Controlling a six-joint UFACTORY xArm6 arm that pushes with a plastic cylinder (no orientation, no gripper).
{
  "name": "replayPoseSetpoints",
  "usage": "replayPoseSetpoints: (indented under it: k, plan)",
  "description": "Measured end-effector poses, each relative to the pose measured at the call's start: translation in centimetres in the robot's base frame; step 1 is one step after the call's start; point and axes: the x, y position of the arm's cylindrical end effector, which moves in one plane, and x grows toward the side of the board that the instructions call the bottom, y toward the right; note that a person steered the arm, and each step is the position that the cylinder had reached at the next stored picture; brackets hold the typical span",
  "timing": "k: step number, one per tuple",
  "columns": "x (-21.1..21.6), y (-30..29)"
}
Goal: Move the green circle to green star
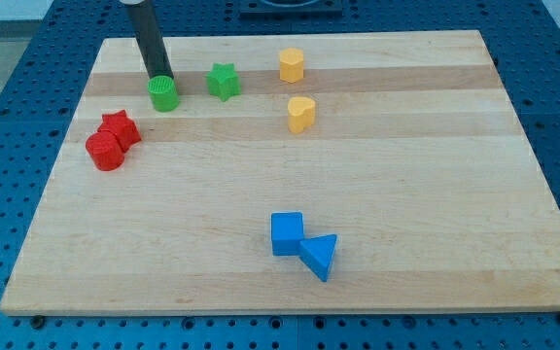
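Note:
The green circle (164, 94) sits near the view's top left on the wooden board (416, 194). The green star (224, 82) lies a short way to its right, with a small gap between them. My tip (157, 75) stands at the circle's upper left edge, touching or nearly touching it. The dark rod rises from there out of the view's top.
A red star (121, 128) and a red circle (105, 151) touch at the left. A yellow hexagon (292, 65) and a yellow heart (301, 114) lie right of the green star. A blue square (287, 233) and blue triangle (320, 257) touch near the bottom centre.

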Motion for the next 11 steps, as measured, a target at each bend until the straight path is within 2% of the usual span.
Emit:
replayPoseSetpoints:
  k: [1,3,5,7,9,10,11]
  plan:
    - [1.4,0.1]
    - [1.4,-4.3]
    - [2.9,-3.6]
    - [3.0,0.9]
    - [0.7,0.3]
    - [-3.0,-0.2]
    - [-6.0,3.2]
